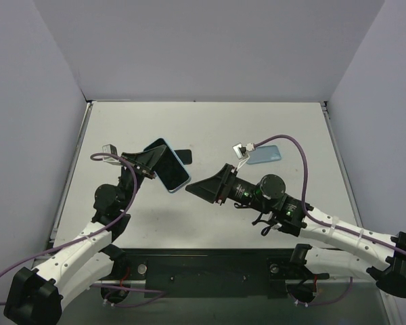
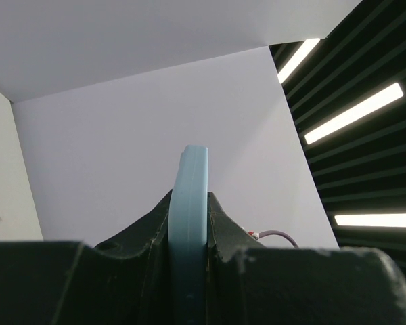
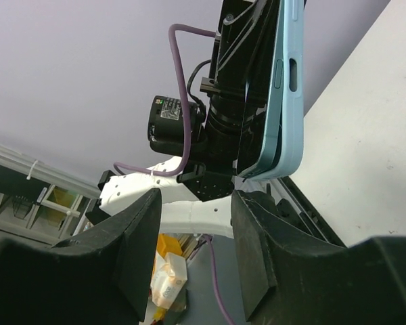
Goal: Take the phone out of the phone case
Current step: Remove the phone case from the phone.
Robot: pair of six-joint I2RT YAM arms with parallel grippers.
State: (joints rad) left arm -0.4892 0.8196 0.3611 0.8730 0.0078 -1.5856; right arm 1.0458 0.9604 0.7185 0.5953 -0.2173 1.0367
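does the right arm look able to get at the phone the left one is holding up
Probably yes. The left gripper is shut on the phone and holds it up roughly flat. The right gripper is open just below the phone's lower corner, with nothing between them.

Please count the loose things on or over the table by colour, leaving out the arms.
Light blue: 2, the phone case in the left gripper and a flat piece on the table.
Black: 1, a dark slab just behind the phone case.
Total: 3
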